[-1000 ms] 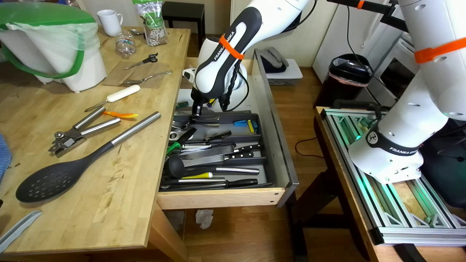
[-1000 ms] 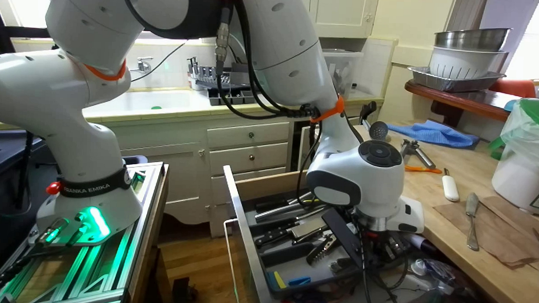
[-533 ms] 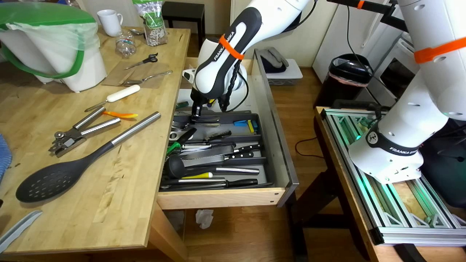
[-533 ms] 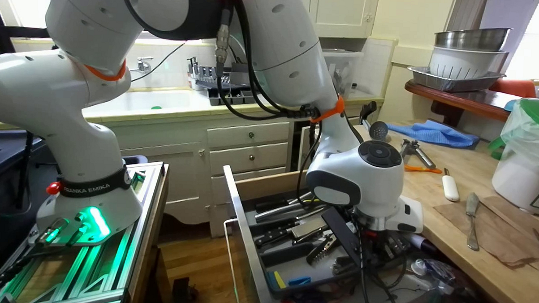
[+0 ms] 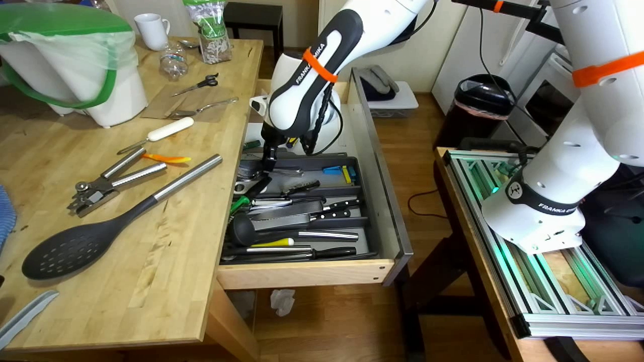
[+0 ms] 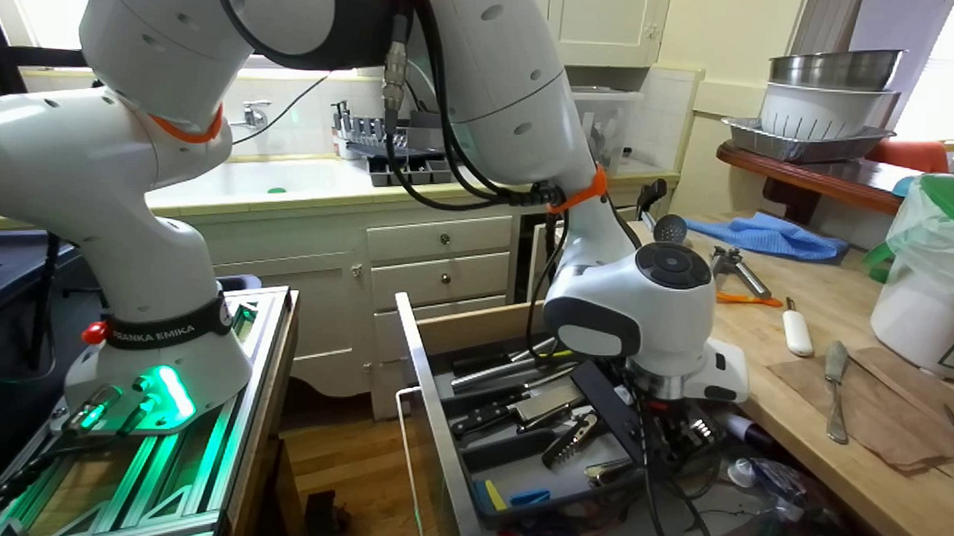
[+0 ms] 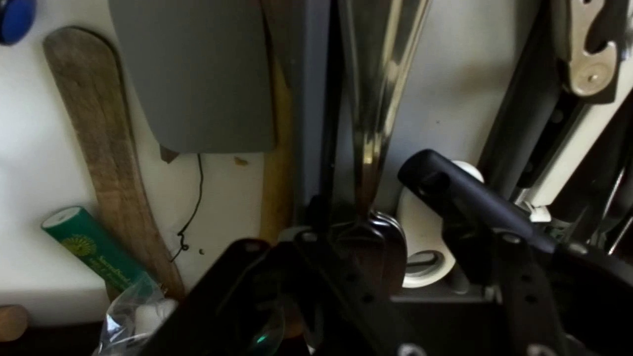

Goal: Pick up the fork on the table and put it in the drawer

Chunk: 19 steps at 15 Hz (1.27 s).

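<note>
The drawer [image 5: 312, 274] stands pulled out beside the light-wood table [image 5: 151, 261], a dark divider tray [image 5: 332, 191] inside it. My gripper [image 7: 386, 222] is low in the drawer, over the tray compartment nearest the far end; in an exterior view its dark gripper tip [image 5: 269, 163] shows there. Its fingers stand apart in the wrist view. Between and below them lies a stack of silvery flatware [image 7: 373, 99], its heads partly covered by a finger. The fork seems to be among these pieces, but I cannot tell which one it is. None of them looks gripped.
Several knives [image 5: 332, 210] and a black ladle [image 5: 244, 230] fill the nearer compartments. A black handle [image 7: 460, 193] lies close to one finger. On the table are a slotted black spoon [image 5: 75, 246], a can opener [image 5: 108, 186], scissors [image 5: 198, 84] and a white bin [image 5: 75, 75].
The gripper has opened within the last half second, shifting slightly. A silvery piece that stuck out at its tips now lies lower, in the tray compartment.
</note>
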Tool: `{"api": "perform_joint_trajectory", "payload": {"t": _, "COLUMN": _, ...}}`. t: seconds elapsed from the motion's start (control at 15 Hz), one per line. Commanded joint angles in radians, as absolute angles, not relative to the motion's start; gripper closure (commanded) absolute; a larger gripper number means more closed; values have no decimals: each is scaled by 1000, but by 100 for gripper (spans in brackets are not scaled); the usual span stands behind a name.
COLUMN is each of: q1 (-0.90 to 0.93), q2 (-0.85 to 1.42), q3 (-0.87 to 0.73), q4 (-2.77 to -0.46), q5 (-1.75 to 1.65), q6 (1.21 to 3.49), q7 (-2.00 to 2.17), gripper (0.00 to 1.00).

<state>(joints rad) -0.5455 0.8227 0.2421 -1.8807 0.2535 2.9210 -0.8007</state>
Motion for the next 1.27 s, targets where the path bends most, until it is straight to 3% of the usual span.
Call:
{"api": "perform_joint_trajectory", "payload": {"t": 0.0, "q1": -576, "q2": 734, "q3": 269, "q4": -1911, "q5": 226, "q6": 2813, "q7": -756, "gripper": 6}}
{"api": "perform_joint_trajectory", "payload": {"t": 0.13, "q1": -544, "q2": 653, "q3": 228, "q4": -1937, "q5": 231, "q6": 2708, "q7": -716, "gripper": 0}}
{"api": "perform_joint_trajectory", "payload": {"t": 0.47, "q1": -404, "q2": 445, "q3": 34, "q4": -1993, "q5": 128, "q6": 2442, "q7": -602, "gripper": 0}}
{"api": "perform_joint_trajectory", "payload": {"t": 0.73, "q1": -279, "q2": 321, "q3": -105, "q4": -1987, "q5": -112, "q6": 2365, "q7": -482, "gripper": 0}}
{"api": "perform_joint_trajectory", "payload": {"t": 1.2, "q1": -283, "q2": 310, "q3": -98, "q4": -1954, "q5": -86, "q6": 2384, "q7": -515, "gripper": 0}}
